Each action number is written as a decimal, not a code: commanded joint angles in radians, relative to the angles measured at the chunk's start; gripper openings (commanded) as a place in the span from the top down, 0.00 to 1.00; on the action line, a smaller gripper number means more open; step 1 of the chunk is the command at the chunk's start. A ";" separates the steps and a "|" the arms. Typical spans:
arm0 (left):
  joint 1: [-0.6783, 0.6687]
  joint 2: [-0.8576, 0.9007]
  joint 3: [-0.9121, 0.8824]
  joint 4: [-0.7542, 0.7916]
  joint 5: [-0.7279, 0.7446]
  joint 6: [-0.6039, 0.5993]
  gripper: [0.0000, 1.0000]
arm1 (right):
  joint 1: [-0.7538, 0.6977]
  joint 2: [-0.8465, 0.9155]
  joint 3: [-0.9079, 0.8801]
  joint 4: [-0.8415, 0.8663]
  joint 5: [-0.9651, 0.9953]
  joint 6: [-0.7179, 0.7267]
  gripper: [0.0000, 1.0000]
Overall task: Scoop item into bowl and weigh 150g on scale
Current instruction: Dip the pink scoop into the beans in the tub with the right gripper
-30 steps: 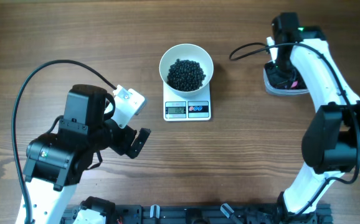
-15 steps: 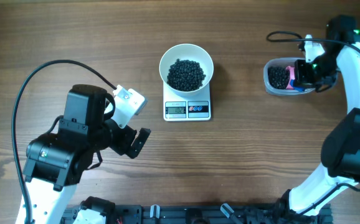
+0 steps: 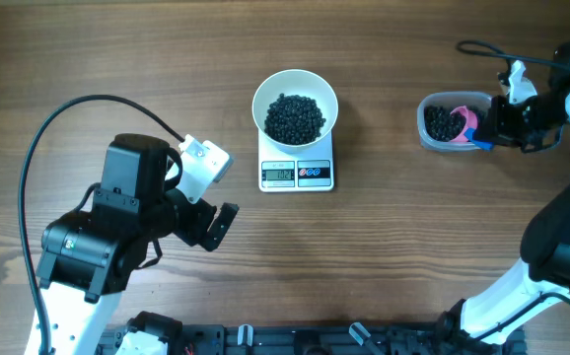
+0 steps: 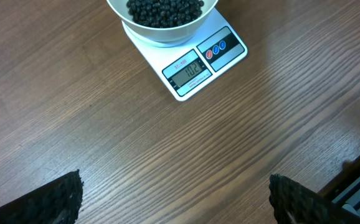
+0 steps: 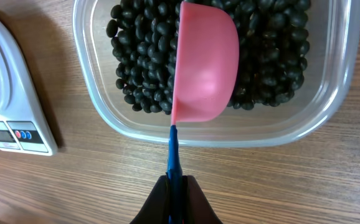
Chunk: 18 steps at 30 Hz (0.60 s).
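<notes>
Beans [image 5: 142, 68] lie around the pink scoop [image 5: 205, 68] the right tool [image 5: 177, 199] grips; left tool [image 4: 177, 199] gapes empty.

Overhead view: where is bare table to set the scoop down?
Bare wood lies between the scale and the tub, and across the front strip right of the left arm. Crowded: around the tub, where the right claw holds the scoop.

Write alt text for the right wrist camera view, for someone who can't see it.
The right gripper holds a pink scoop by its blue handle over a clear tub of black beans. An edge of the white scale, with display and buttons, shows at left.
</notes>
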 commanded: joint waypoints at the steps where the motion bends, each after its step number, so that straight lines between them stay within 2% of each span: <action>1: 0.007 0.000 0.018 0.003 0.016 0.020 0.00 | -0.029 -0.010 0.002 -0.014 -0.072 0.023 0.96; 10: 0.007 0.000 0.018 0.003 0.016 0.021 0.00 | -0.102 -0.010 0.002 -0.019 -0.127 0.041 0.96; 18: 0.007 0.000 0.018 0.003 0.016 0.021 0.00 | -0.108 -0.010 0.002 -0.056 -0.142 0.038 0.96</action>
